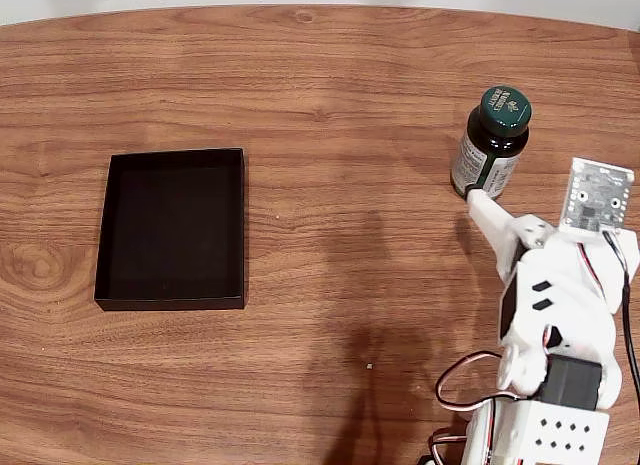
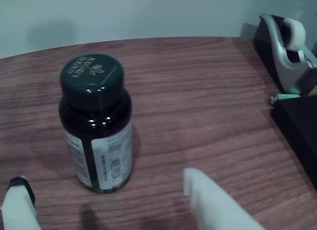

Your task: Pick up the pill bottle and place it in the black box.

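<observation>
Wooden bench (image 1: 330,85) carries everything; landmark for positions is the black box (image 1: 172,228). The box sits flat on the bench, nothing visible in it, left of centre in the fixed view. My arm (image 1: 560,315) comes in from the lower right of that view, well apart from the box. The pill bottle (image 1: 490,143) stands upright on the bench, far to the right of the box and nearer to the arm than it. My jaws (image 2: 106,207) are open: in the wrist view one white finger (image 2: 213,200) lies right of the bottle's base and the other (image 2: 17,205) left of it, neither touching the glass as far as I can tell; in the fixed view one fingertip reaches just to the bottle's foot. In the wrist view a grey-and-black object (image 2: 287,47), possibly a tape dispenser, stands at the right edge, with a small green item (image 2: 283,97) just below it. Handling judgement: dark glass, rigid, smooth, likely slippery and breakable if dropped; tall for its footprint, so a nudge low down could tip it. Probably light to moderate weight; contents unknown. Best hold looks to be across the body at the paper label (image 2: 106,153), where the pads get more friction than on bare glass, below the cap (image 2: 91,73). Writing: pale print and a leaf mark on the dark green cap, too blurred to read with confidence; the white label shows fine print, illegible.
</observation>
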### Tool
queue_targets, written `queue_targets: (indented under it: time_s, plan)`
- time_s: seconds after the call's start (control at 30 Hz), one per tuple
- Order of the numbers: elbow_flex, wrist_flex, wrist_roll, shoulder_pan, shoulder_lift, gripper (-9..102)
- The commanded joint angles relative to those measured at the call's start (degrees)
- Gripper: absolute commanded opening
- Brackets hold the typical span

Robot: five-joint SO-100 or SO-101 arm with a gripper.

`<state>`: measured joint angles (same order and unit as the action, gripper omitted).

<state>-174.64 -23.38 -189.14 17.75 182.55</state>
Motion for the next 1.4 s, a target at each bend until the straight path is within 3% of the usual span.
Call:
queue_targets:
  time_s: [0.0,0.73,1.37]
  plan:
    - [1.05,9.67,-0.26,-1.14,-8.0,37]
    - [8.26,37.44,1.58,-2.64,-46.49,36]
    - [21.27,51.86,5.36,-2.81,-69.52,35]
